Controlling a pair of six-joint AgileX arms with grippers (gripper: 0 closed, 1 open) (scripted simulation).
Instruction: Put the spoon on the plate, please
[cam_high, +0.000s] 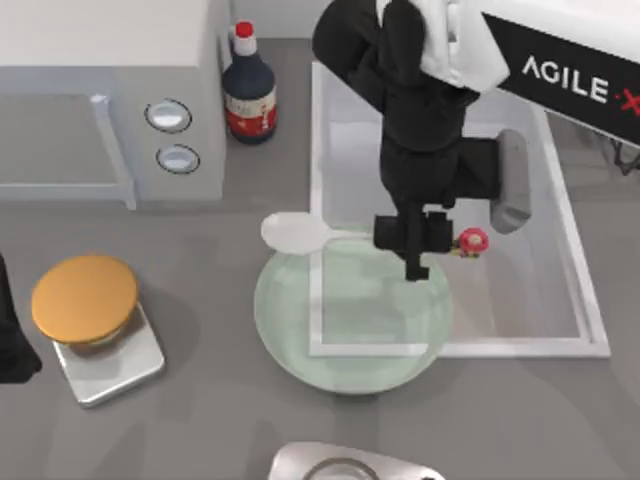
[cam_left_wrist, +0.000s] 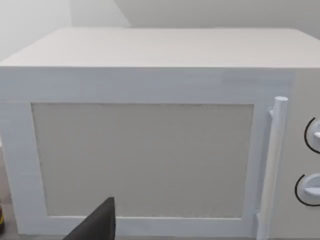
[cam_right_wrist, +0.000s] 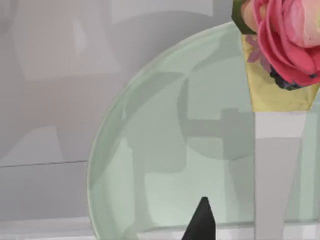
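bottle (cam_high: 249, 92) behind, scale (cam_high: 97, 330) left of plate (cam_high: 290, 330)

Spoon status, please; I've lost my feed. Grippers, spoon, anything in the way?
Right gripper over the plate, jaws shut on the spoon handle. Spoon bowl overhangs plate's far rim. Left arm parked facing the microwave. White tray overlaps the plate.

Simulated kitchen: microwave (cam_high: 110, 95), sauce bottle (cam_high: 249, 90).

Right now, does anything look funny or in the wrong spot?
Yes. The plate sits half under the clear tray's corner, overlapping it oddly. The spoon hangs across the plate's rim, held at its handle by the right tool, bowl poking out over the table.
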